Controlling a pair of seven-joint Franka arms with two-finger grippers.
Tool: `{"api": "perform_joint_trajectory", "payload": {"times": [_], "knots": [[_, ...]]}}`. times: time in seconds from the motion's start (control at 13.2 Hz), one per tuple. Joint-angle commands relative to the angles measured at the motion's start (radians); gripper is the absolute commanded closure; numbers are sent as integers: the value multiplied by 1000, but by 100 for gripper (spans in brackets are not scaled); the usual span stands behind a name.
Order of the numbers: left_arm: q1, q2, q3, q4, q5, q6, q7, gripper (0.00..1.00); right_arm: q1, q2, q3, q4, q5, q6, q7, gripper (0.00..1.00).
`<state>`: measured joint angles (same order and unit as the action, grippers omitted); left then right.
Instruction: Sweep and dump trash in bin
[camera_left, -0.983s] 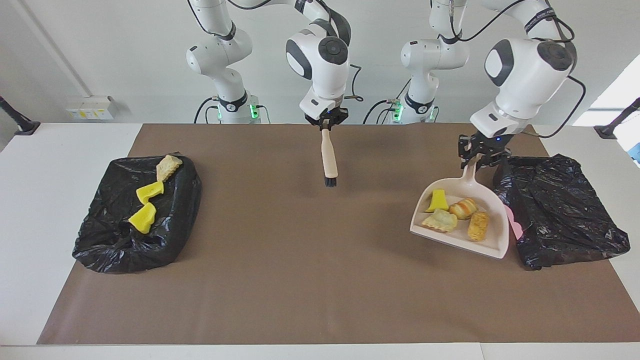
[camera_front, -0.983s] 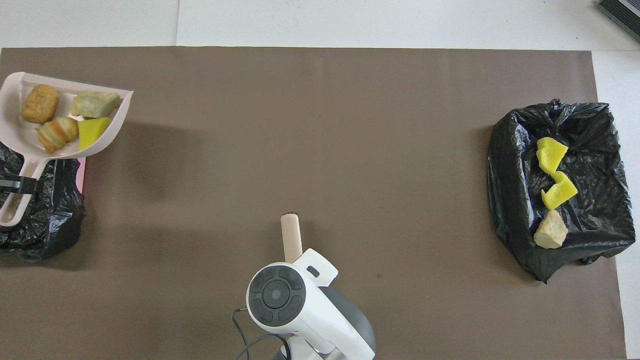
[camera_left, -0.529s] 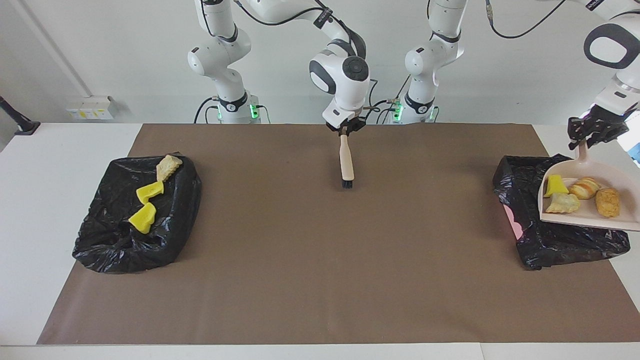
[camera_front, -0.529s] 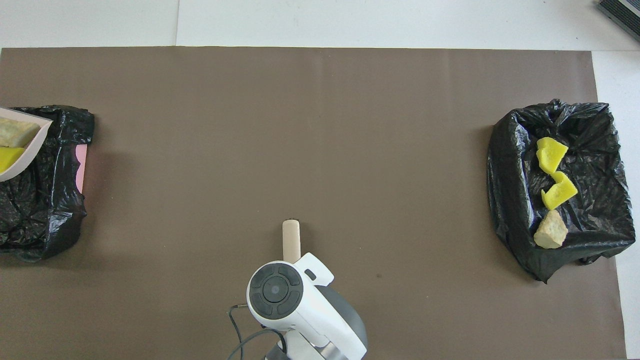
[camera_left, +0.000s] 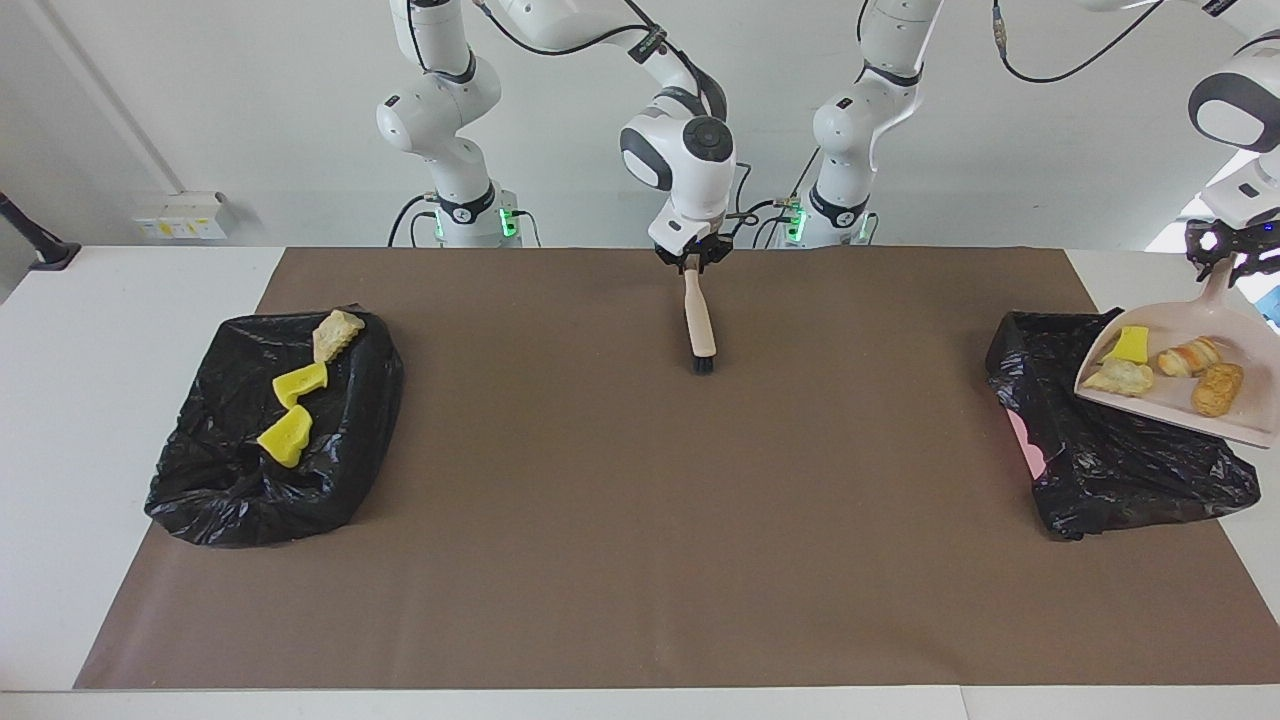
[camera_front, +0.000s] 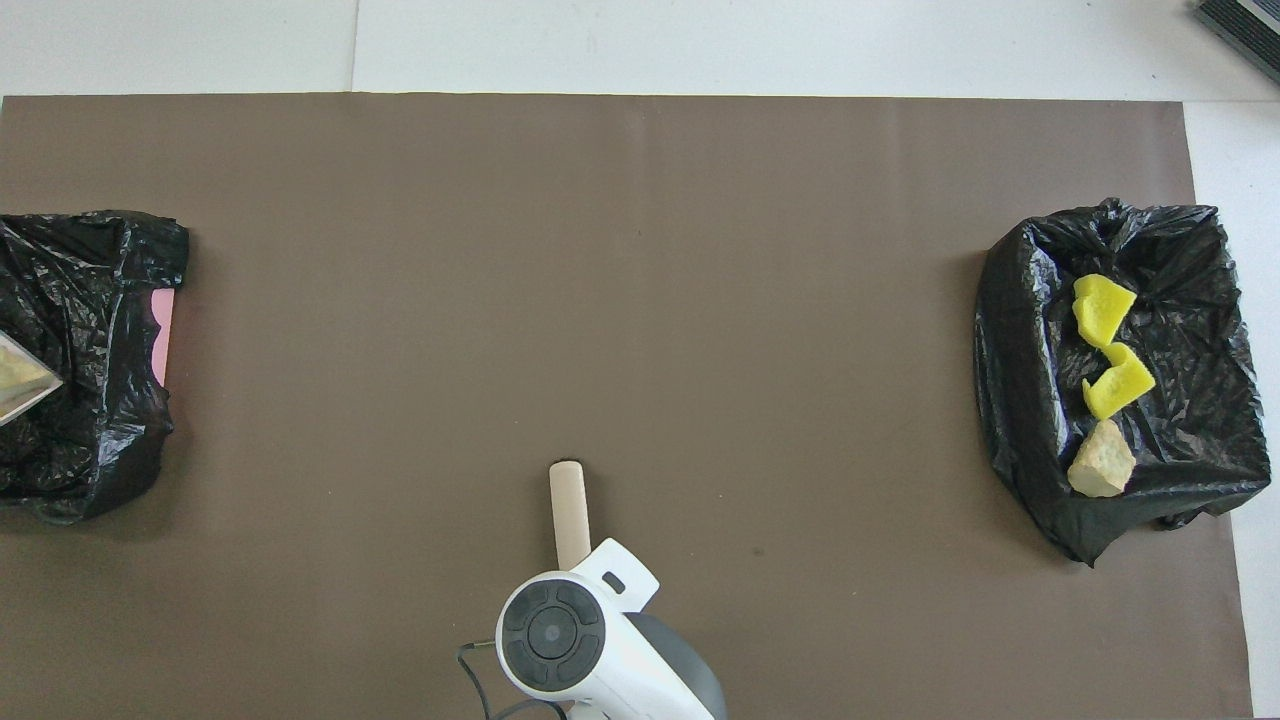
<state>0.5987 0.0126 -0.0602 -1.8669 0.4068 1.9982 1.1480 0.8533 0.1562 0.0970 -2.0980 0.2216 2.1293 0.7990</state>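
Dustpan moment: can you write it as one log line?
left gripper: holds dustpan over bin | trash: four pieces in dustpan | right gripper: at brush

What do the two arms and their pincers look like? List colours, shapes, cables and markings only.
Both arms are glossy white, built of rounded segments with dark grey joint caps; the cap over the middle of the mat bears a ring of button-like segments. Black cables run along them, and green lights glow at the bases. The right pincer and left pincer are small, black and two-fingered.
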Motion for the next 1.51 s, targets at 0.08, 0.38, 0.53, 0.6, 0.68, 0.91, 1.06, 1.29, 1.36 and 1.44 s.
{"api": "perform_joint_trajectory", "payload": {"times": [0.08, 0.38, 0.53, 0.6, 0.68, 0.91, 1.06, 1.29, 1.36, 1.44], "knots": [[-83, 0, 7, 17, 237, -47, 42, 100, -42, -29, -2, 82, 1, -124, -7, 0], [-144, 4, 5, 31, 398, -35, 61, 100, -141, -70, -5, 196, -4, -270, -115, 0], [-183, 32, 3, 76, 486, -30, 108, 100, -198, -70, -7, 277, -5, -352, -170, 0], [-200, 58, 3, 113, 497, -32, 133, 100, -232, -70, -7, 315, -7, -394, -211, 0], [-217, 79, 3, 155, 518, -35, 150, 100, -262, -70, -8, 349, -8, -428, -245, 0], [-254, 119, 2, 204, 567, -16, 153, 100, -370, -75, -8, 446, -21, -499, -338, 0], [-254, 142, 0, 242, 578, 7, 154, 100, -451, -90, -8, 475, -21, -515, -446, 0], [-267, 187, -3, 316, 616, 7, 194, 100, -552, -121, -22, 481, -24, -545, -634, 0], [-269, 199, -4, 340, 639, 7, 205, 100, -589, -129, -23, 483, -33, -549, -702, 0], [-269, 201, -4, 362, 639, 7, 220, 100, -626, -133, -26, 484, -63, -551, -781, 0]]}}
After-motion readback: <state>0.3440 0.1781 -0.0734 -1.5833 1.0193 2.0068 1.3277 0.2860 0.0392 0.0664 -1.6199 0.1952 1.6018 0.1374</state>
